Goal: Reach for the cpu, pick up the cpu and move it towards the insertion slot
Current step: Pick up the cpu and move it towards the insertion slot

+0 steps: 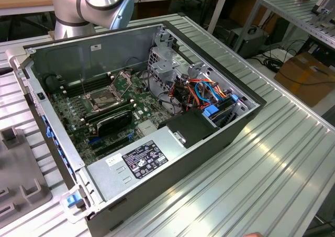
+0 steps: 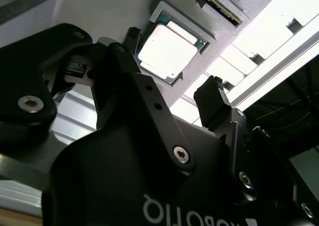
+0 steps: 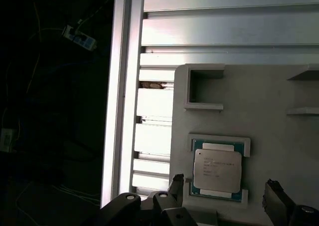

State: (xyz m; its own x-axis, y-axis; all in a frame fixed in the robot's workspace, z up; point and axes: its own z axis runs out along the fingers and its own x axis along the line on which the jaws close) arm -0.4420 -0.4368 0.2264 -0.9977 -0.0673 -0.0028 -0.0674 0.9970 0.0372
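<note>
First wrist view: cpu [image 3: 218,170] flat, long axis across spread pincer [image 3: 224,183].

In the first wrist view the cpu [image 3: 217,170] lies flat in a square recess of a tray [image 3: 279,136], and the tray rests on the slatted bench [image 3: 159,36]. The gripper [image 3: 224,193] is at the cpu, with its fingers [image 3: 175,183] spread to either side of it. In the exterior view a computer case [image 1: 209,156] lies open on the bench. The insertion slot [image 1: 104,98] sits on the board [image 1: 78,116] inside. A drive cage [image 1: 170,64] stands toward the exterior view's right of the slot, and a power supply [image 1: 138,161] lies in front of it.
</note>
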